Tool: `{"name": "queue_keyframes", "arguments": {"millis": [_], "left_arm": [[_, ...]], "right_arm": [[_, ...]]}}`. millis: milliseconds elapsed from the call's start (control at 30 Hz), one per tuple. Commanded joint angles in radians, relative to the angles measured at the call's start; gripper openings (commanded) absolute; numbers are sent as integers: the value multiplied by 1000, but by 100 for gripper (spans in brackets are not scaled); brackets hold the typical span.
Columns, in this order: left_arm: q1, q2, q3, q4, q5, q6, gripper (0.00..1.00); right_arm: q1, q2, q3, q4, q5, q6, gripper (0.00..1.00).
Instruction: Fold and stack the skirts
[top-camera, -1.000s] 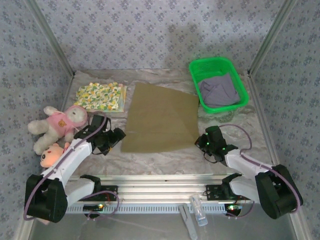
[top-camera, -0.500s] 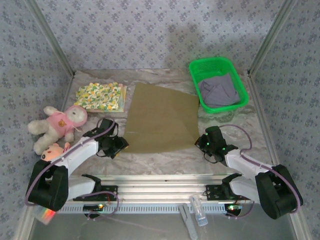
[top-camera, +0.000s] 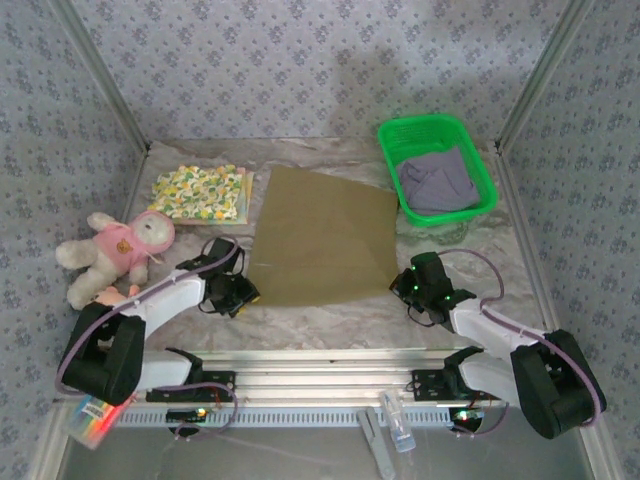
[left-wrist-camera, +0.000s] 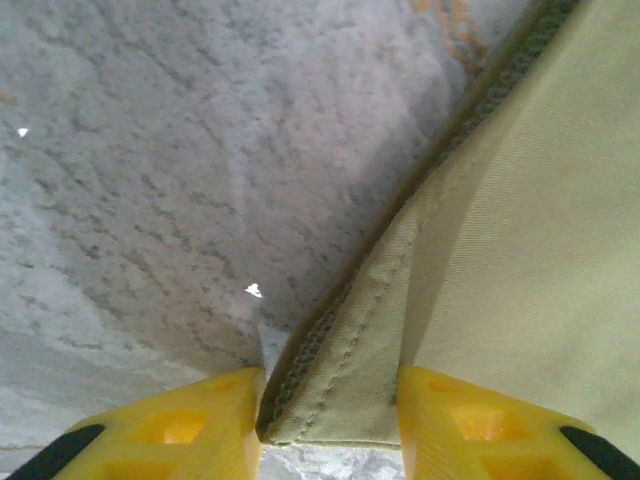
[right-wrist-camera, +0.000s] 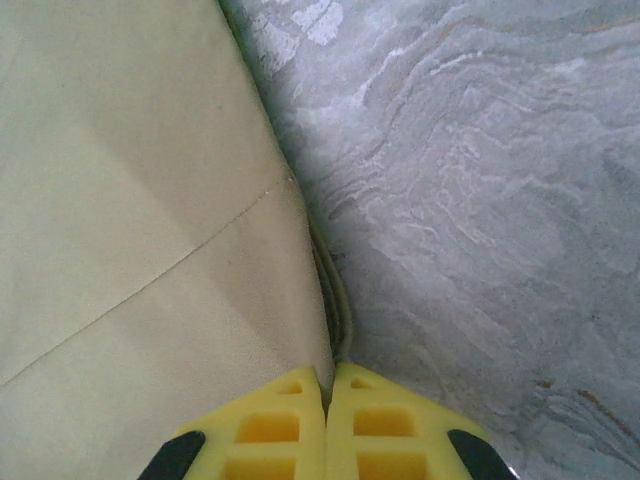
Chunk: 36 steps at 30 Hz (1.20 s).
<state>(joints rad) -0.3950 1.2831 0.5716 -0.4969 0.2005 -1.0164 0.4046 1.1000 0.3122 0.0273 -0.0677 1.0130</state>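
Note:
The olive-khaki skirt (top-camera: 322, 235) lies spread flat mid-table. My left gripper (top-camera: 243, 293) is at its near left corner. In the left wrist view that corner (left-wrist-camera: 335, 385) stands up between the yellow fingers (left-wrist-camera: 200, 425) of the left gripper (left-wrist-camera: 330, 405), whose jaws are still apart and close around it. My right gripper (top-camera: 405, 283) is shut on the near right corner (right-wrist-camera: 290, 300), its pads (right-wrist-camera: 270, 425) pressed together on the hem. A folded floral skirt (top-camera: 200, 192) lies on a pale yellow one (top-camera: 244, 196) at the back left. The lavender skirt (top-camera: 437, 180) sits in the green basket (top-camera: 425, 125).
A pink plush toy (top-camera: 115, 250) lies at the left edge beside my left arm. The basket stands at the back right against the frame post. Bare marble tabletop (top-camera: 330, 320) runs between the khaki skirt and the arm bases.
My left gripper has slid right and nearer, onto the skirt's near left corner, and its jaws have narrowed around it. The right arm has not moved.

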Motion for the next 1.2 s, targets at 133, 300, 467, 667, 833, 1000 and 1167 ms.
{"name": "queue_keyframes", "arguments": {"millis": [133,300,467,667,833,1000,1167], "left_arm": [[-8,-19,20,-11,-24,-16,6],[-10,-141,-22,-58,-98,-53,0],[-127,-377,-99,-236,-223,-177,0],[-214,-560,30,-557,-409,-293,0],[-216,-584,155,-616,-497,-277,0],[-181,-394,388,-495,-527,-32,0],[-33,-195,571,-304,-425,209,0]], "right_arm": [[-3,-34,8,-64,10,-11,0],[-7,-96,30,-268,-47,-52,0],[-29,-161,75,-574,-171,-107,0],[-24,-182,221,-733,-176,-108,0],[-26,-128,325,-723,-186,-78,0],[-32,-69,464,-676,-95,-77,0],[-60,-26,465,-408,67,47,0]]}}
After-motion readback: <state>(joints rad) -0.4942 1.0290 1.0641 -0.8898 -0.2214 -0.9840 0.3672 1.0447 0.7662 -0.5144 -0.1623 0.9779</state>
